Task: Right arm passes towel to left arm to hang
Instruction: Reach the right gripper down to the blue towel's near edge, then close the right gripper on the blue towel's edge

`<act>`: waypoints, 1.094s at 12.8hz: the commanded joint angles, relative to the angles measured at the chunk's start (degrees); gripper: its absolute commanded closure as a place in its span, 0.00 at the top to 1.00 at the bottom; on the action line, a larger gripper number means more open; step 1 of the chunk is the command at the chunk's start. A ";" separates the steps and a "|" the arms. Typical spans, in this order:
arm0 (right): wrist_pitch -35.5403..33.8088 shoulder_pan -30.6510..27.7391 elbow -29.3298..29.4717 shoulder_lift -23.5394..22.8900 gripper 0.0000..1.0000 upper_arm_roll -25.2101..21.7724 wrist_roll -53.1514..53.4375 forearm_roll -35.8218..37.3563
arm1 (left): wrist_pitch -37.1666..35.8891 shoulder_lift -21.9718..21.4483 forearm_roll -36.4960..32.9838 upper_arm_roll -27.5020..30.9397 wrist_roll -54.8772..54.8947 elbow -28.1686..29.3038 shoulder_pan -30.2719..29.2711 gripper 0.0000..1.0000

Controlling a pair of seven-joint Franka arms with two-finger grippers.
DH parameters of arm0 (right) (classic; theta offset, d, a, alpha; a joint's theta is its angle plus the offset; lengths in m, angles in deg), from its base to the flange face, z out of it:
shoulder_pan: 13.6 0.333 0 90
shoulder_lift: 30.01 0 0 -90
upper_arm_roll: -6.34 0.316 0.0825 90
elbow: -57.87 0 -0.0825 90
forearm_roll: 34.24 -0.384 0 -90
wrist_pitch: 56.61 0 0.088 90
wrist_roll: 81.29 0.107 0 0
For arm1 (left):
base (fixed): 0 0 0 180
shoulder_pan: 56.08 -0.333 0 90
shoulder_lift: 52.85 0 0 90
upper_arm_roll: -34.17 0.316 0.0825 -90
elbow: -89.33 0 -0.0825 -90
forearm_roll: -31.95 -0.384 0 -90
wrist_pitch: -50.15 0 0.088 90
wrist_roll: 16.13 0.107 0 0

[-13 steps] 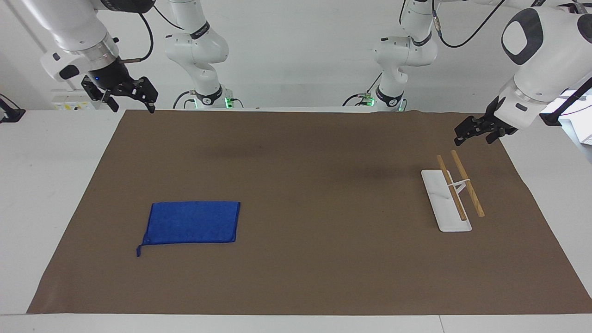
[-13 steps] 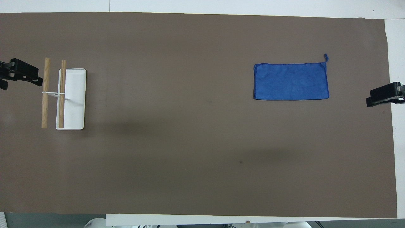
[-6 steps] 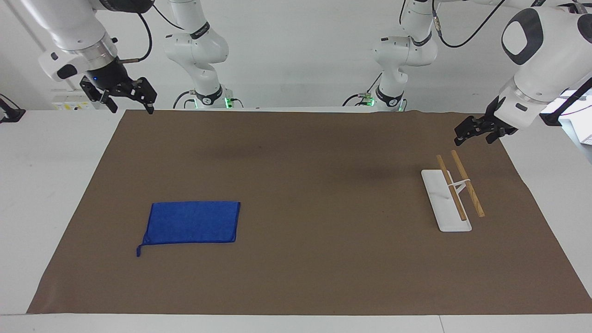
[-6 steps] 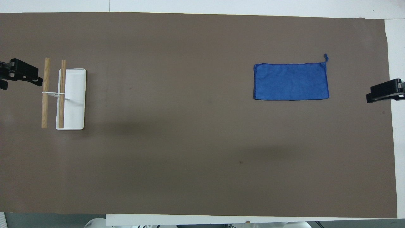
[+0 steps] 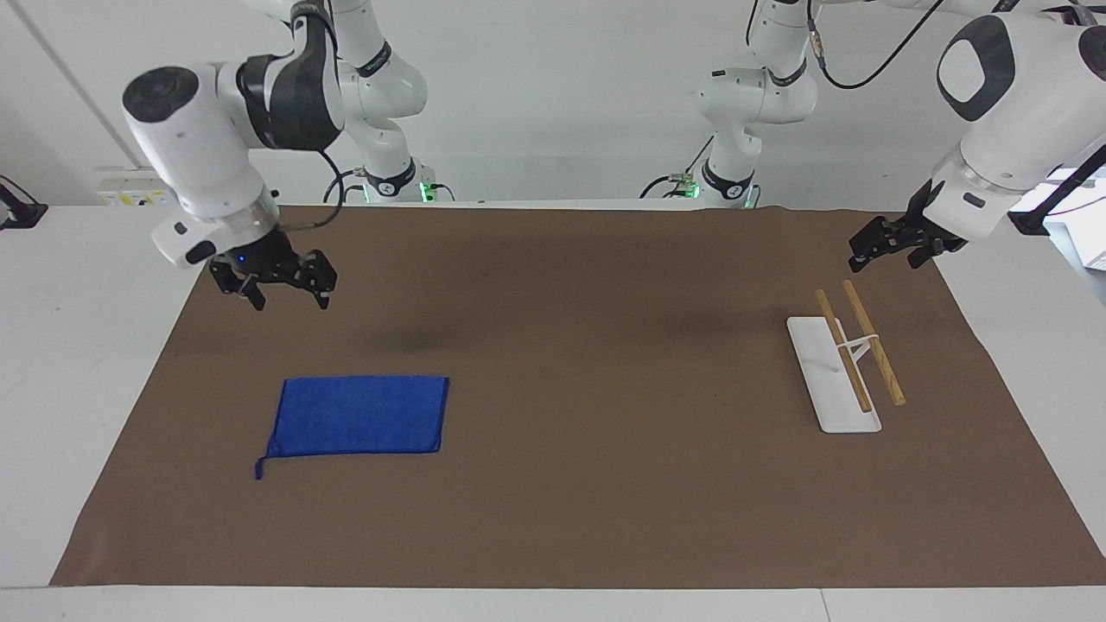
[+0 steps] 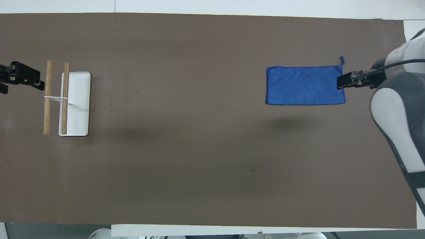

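Brown matting covers most of the white table. Over it, at the right arm's end, the right gripper hangs with fingers spread and empty, its white arm bent steeply downward. Under it, apart, the blue towel lies flat, its loop tag at a corner. The left gripper waits over the mat near the wooden-railed rack; its fingers look parted.
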 commanded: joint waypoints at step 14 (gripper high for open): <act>27.00 2.20 -12.24 -12.02 0.91 0.06 1.63 -0.80 | -0.14 -0.32 -0.75 0.01 0.76 0.30 -0.07 1.00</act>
